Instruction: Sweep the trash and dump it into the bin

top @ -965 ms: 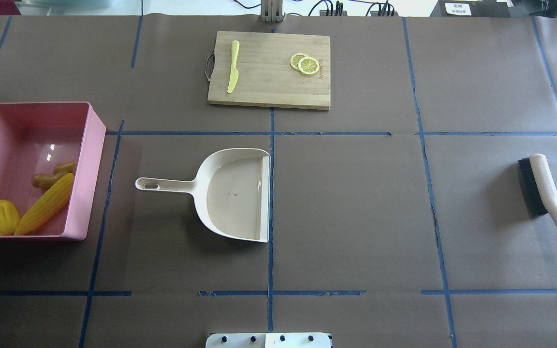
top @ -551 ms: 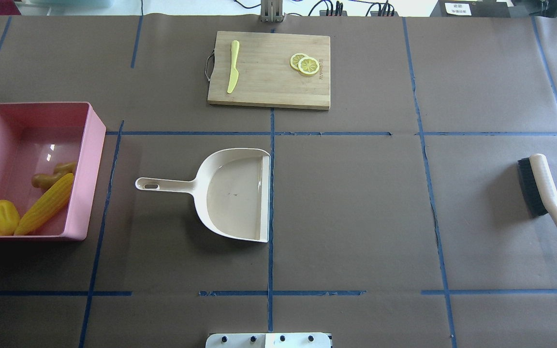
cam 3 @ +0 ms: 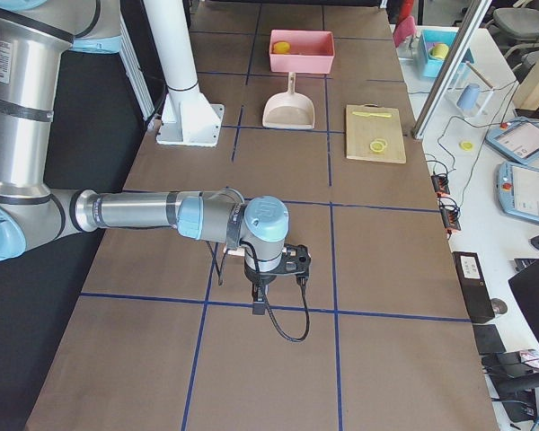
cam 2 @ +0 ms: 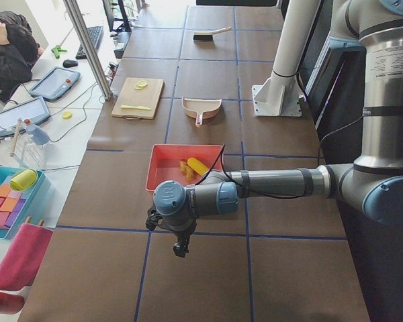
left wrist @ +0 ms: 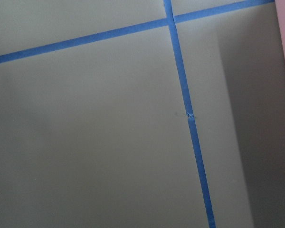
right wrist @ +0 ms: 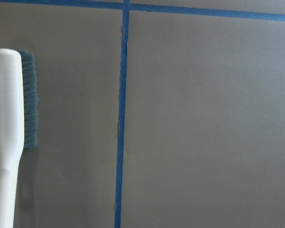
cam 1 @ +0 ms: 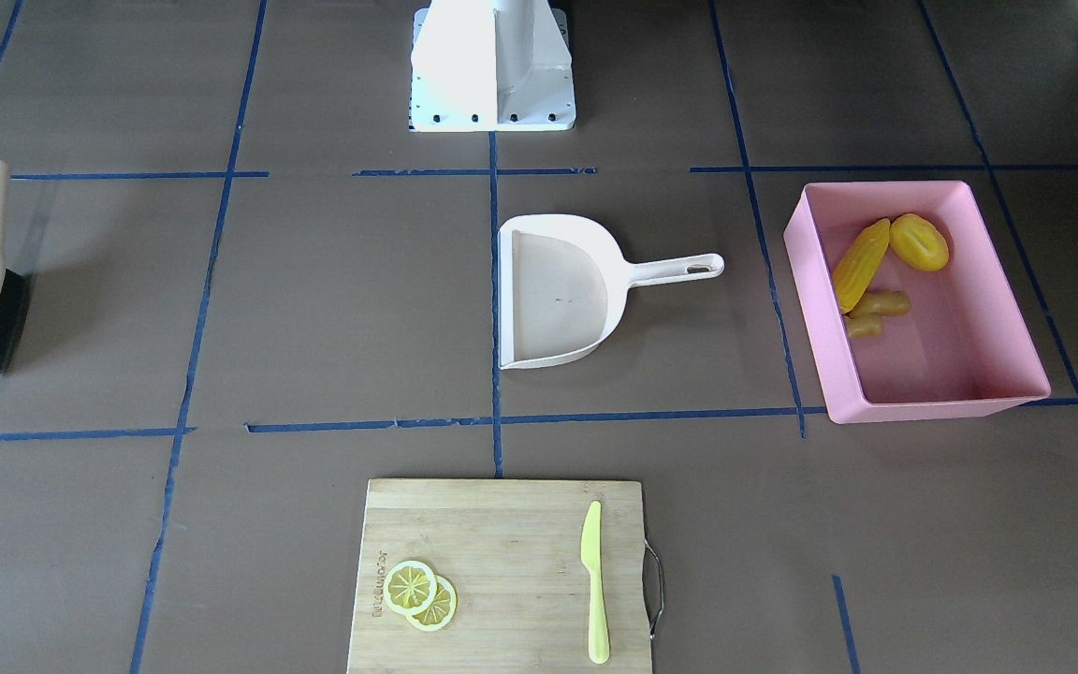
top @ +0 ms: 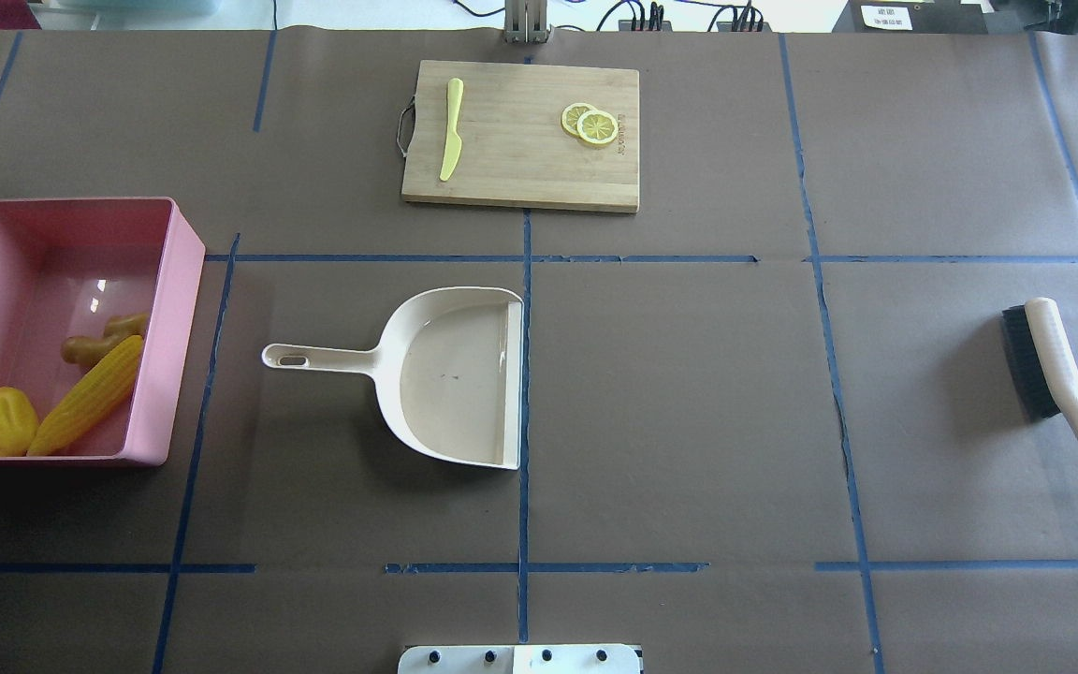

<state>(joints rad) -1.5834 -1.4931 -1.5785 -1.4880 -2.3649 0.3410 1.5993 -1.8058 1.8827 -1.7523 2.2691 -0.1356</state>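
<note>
Left hand (cam 2: 180, 250) near bin (top: 185, 328), trash (top: 90, 393) inside

Bin (top: 185, 281), pink: 1, at 9 o'clock in the overhead view, holding 3 pieces:
- corn cob (top: 90, 393): 1
- potato lump (top: 6, 419): 1
- ginger root (top: 85, 348): 1

Dustpan (top: 450, 374): 1.
Brush (top: 1054, 346): 1, at 3 o'clock.
Cutting board (top: 520, 159): 1, at 12 o'clock.
Lemon slices (top: 597, 127): 2.
Knife (top: 452, 126): 1.
</note>
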